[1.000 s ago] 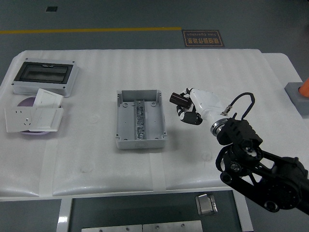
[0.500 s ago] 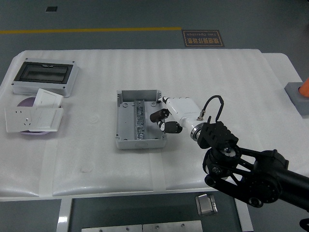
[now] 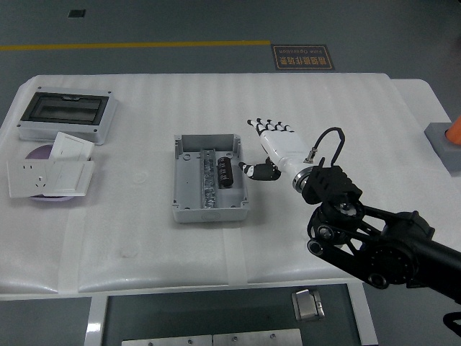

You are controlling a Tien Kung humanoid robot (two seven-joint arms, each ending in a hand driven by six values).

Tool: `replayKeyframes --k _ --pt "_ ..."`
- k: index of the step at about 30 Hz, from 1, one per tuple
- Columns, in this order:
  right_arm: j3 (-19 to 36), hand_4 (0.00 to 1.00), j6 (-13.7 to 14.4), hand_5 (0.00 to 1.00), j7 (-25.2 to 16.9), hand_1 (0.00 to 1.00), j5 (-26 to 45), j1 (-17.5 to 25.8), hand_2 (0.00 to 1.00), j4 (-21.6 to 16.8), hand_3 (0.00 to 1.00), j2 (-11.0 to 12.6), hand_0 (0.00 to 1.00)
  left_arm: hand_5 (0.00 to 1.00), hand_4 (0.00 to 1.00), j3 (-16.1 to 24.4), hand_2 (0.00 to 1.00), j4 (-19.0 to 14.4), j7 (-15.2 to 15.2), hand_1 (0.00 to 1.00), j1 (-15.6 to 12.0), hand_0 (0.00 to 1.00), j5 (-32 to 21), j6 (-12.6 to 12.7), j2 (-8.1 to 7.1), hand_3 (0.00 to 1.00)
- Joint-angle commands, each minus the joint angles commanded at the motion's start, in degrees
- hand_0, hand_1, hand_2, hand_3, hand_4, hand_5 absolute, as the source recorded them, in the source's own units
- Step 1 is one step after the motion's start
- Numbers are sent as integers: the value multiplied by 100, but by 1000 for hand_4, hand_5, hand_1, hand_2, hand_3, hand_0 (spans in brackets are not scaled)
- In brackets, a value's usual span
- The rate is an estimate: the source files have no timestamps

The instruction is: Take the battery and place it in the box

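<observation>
Noting battery (image 3: 226, 171) lying inside box (image 3: 189, 210).
My right hand (image 3: 268, 143) hangs beside it, fingers spread, holding nothing.

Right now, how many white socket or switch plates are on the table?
3 that I can tell. One socket plate lies flat at the left edge; one blank plate leans just right of it. Another white piece behind them is the third.

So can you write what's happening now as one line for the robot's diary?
right hand: open, beside box | battery: lying in grey box | left arm: not in view
</observation>
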State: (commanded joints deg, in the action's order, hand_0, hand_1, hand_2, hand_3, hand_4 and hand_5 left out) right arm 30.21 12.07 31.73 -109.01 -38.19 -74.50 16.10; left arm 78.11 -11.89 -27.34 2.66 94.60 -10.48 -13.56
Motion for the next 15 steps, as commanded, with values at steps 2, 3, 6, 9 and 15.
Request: replayKeyframes --k 2,3,6,9,15 --pt "-58 765 -2 486 -35 998 170 -159 998 278 998 -12 998 147 638 -2 551 2 6 668 4 601 -1 0 4 565" --pt "-98 765 -15 486 -44 998 254 -231 998 415 998 -27 998 147 638 -5 551 3 8 668 7 601 -3 0 7 565" --pt "-259 765 -70 486 -41 998 499 -411 998 774 998 -84 998 147 638 -9 551 5 15 668 12 601 0 0 13 565" --pt "-441 759 -141 478 -22 998 708 -546 998 1099 998 -159 998 145 644 5 553 1 7 669 12 601 21 -6 8 563" --pt "-793 759 -267 475 8 998 980 -728 998 1567 998 -326 998 137 643 8 550 -1 11 669 26 601 34 -11 -3 563"
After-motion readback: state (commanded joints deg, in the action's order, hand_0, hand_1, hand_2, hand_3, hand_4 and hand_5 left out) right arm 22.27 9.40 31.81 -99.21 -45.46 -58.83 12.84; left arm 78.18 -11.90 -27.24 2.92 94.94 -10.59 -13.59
